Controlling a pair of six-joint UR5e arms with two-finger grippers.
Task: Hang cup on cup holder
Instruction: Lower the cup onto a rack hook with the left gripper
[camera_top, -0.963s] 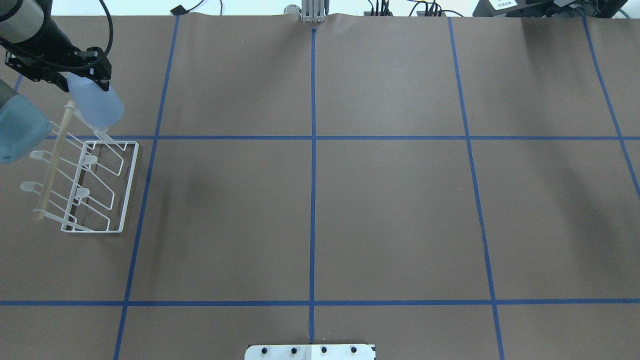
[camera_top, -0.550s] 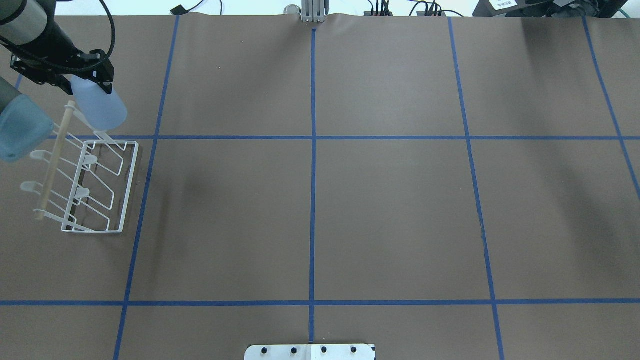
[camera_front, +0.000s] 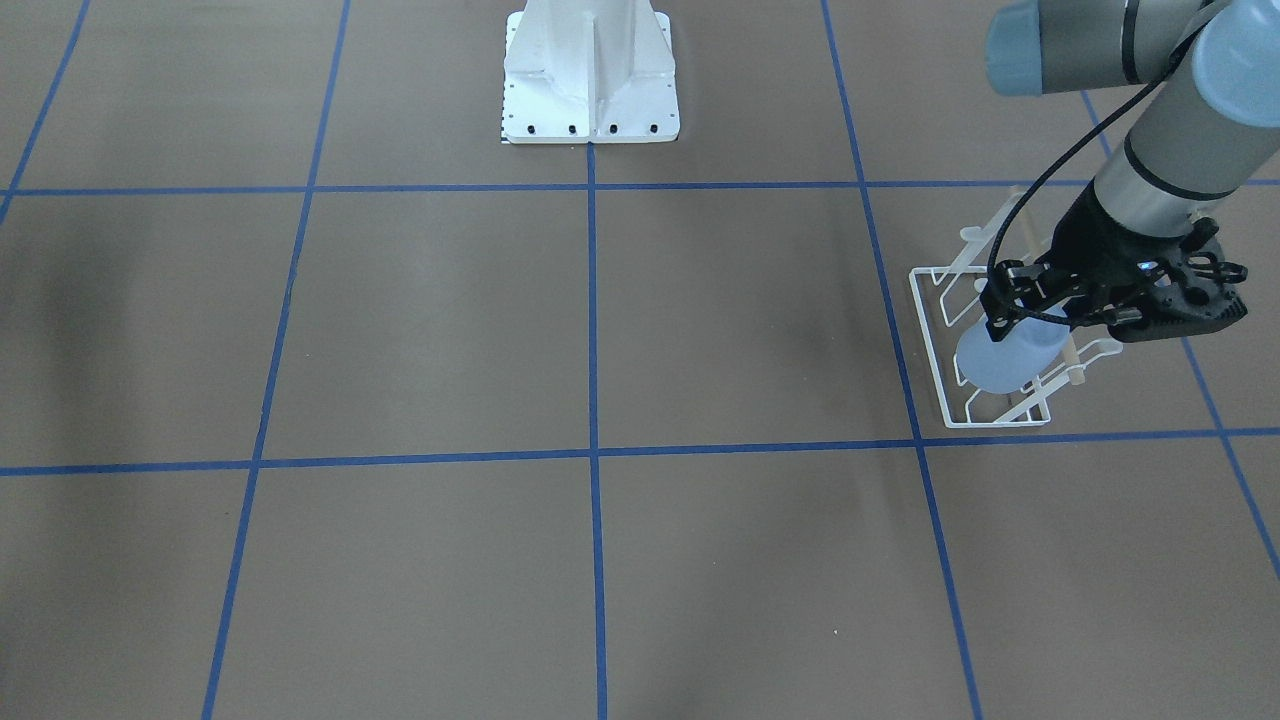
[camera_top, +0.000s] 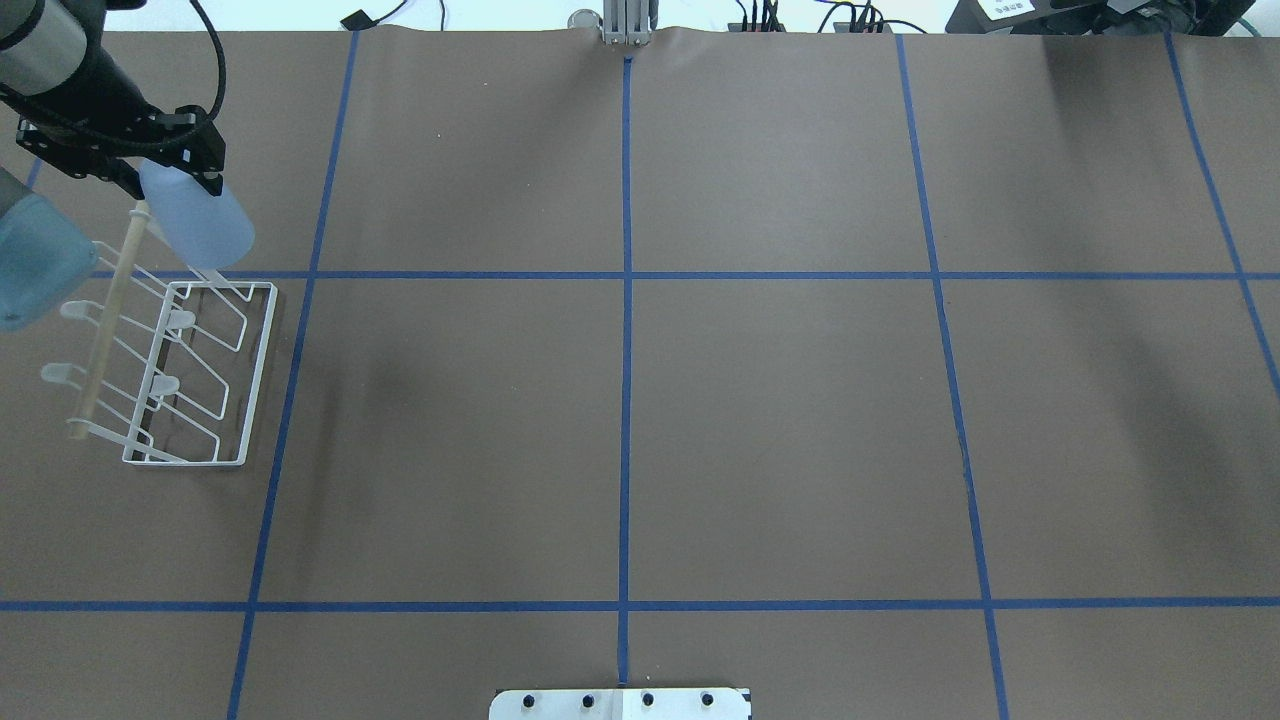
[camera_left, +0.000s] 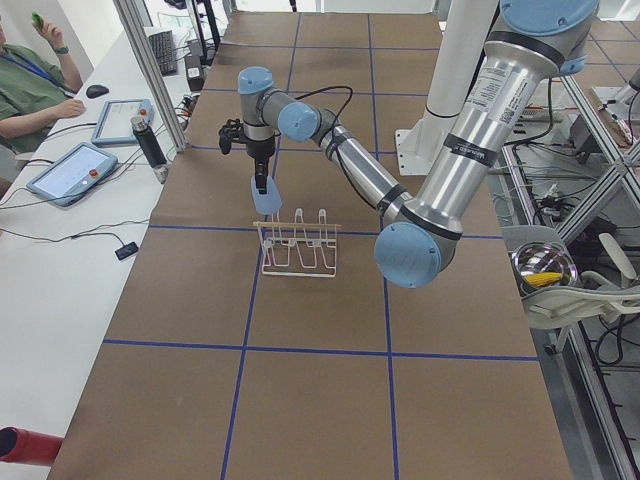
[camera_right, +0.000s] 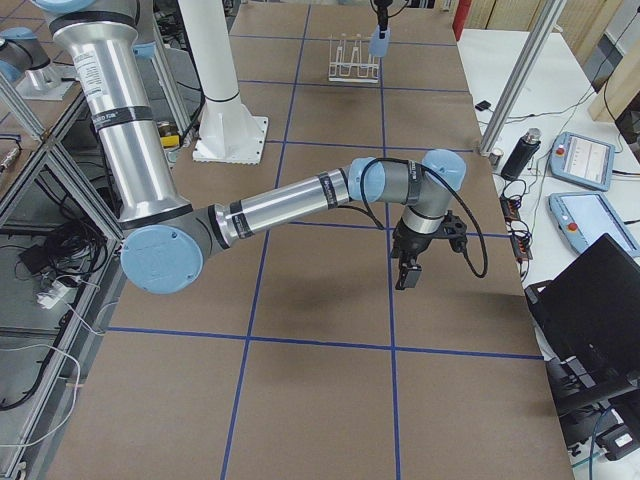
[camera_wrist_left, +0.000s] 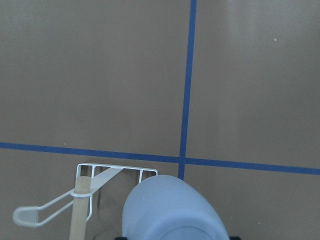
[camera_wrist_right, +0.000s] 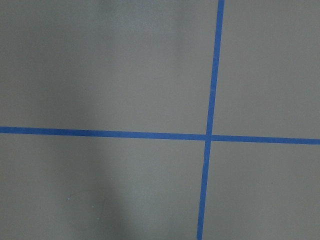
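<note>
One cup (camera_top: 200, 228), pale blue and handleless, was clamped at its narrower end by the closed jaws of the left gripper (camera_top: 168, 178). Its wider rim pointed down at a tilt. It hung over the end of the cup holder (camera_top: 259, 370) farthest from the robot and was judged not yet seated. Whether the rim touched a prong could not be told.

Hazards, as judged:
- The rim could land on a rounded prong tip instead of around it, if the tilt did not match the prong's lean.
- The light wire rack could be shoved or tipped by a sideways push from the cup.
- The cup could drop to the table if let go before a prong was well inside it.

Obstructions:
- The wooden bar (camera_top: 107, 320) lay just beside the cup.
- The neighbouring prongs (camera_top: 180, 318) stood bare.

Other items:
- Blue tape lines (camera_top: 625, 400) ran across the brown table cover.
- The robot's base plate (camera_top: 620, 703) sat at the table's near edge.
- The right gripper (camera_right: 407, 275) hung above the table, well apart from the rack. Its jaws were open.
</note>
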